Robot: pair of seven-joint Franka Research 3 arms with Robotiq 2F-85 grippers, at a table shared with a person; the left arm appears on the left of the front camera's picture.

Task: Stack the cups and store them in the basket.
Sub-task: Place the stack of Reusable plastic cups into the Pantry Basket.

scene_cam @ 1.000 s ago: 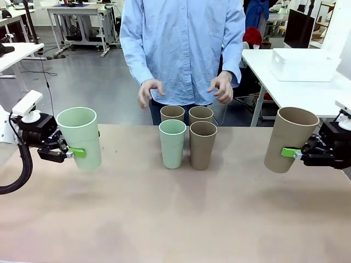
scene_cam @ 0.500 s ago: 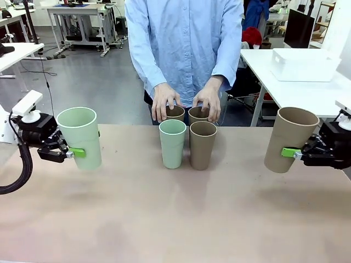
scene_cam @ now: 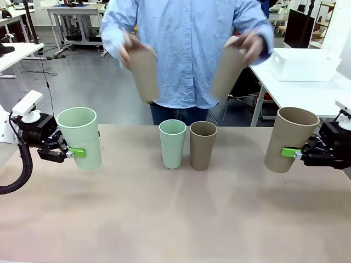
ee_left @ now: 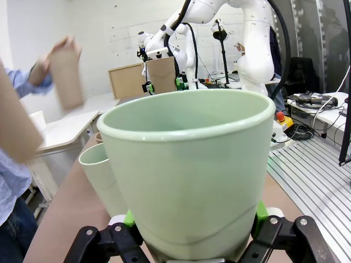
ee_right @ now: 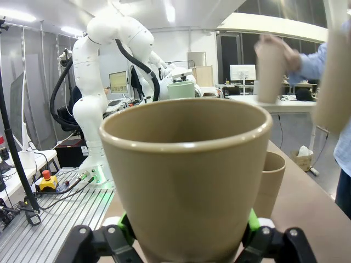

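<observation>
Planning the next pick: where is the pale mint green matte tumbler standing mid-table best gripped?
Across its upper wall, from the robot's left: the pale mint green matte tumbler stands upright with a tan-brown matte tumbler close on its right.

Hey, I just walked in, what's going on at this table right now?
The left gripper is shut on a pale mint green tumbler cup, and the right gripper on a tan-brown tumbler cup, at opposite ends of the table. The person across holds two more tan cups in the air, one in each hand. One mint cup and one tan cup stand side by side mid-table. The white plastic bin sits on another table behind. Nothing is stacked yet.
</observation>
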